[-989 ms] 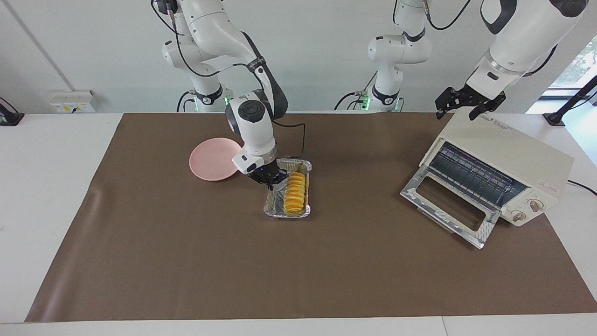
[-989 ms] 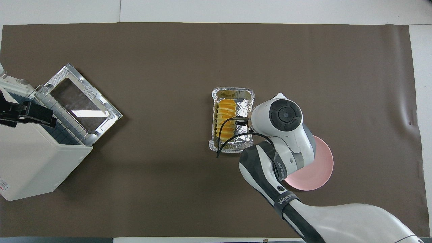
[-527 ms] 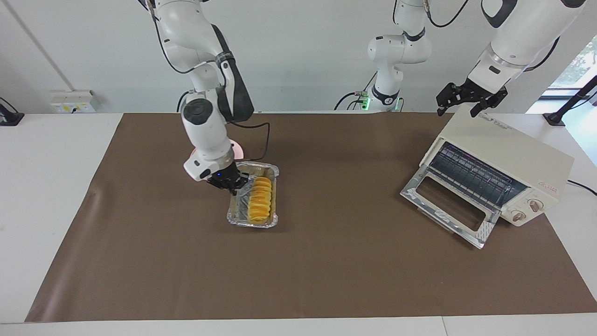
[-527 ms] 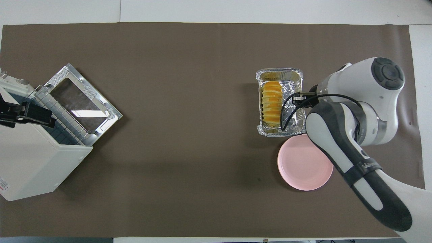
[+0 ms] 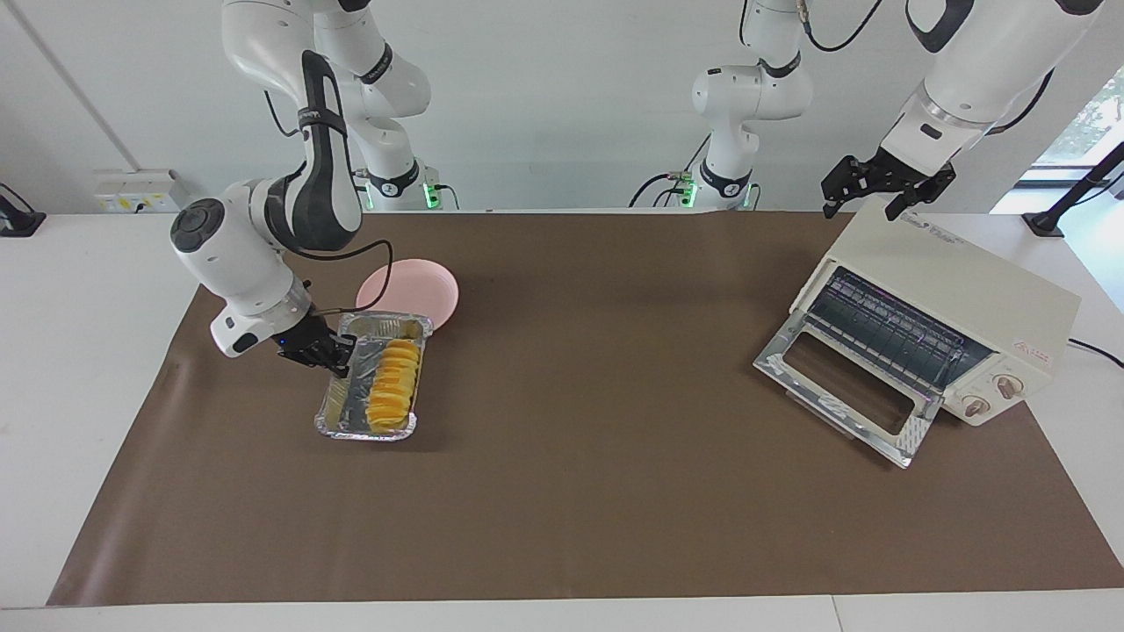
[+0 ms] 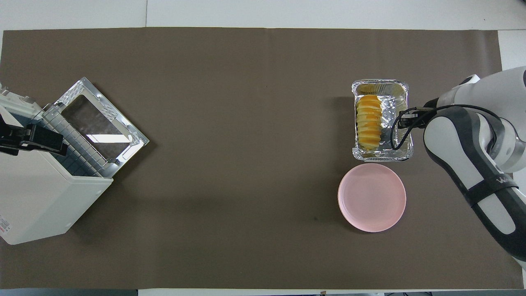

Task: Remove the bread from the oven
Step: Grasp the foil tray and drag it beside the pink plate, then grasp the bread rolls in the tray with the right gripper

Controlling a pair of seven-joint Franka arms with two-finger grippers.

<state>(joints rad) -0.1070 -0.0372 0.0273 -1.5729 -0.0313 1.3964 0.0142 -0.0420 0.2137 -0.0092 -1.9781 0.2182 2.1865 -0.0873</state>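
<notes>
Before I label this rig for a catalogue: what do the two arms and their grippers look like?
Both are glossy white, rounded arms with dark grey panels and joint caps. The right gripper and left gripper are small, black and two-fingered. A thin black cable loops beside the right wrist, whose forearm carries white lettering. Green lights glow at the bases.

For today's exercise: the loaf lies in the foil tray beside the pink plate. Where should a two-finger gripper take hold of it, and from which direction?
Grip the bread across its narrow width near mid-length, coming straight down from above. It lies flat and long in the foil tray, whose raised walls likely block a sideways approach. One finger would go into the bare strip where the right gripper holds the tray's rim; the gap at the wall toward the oven looks tight.
</notes>
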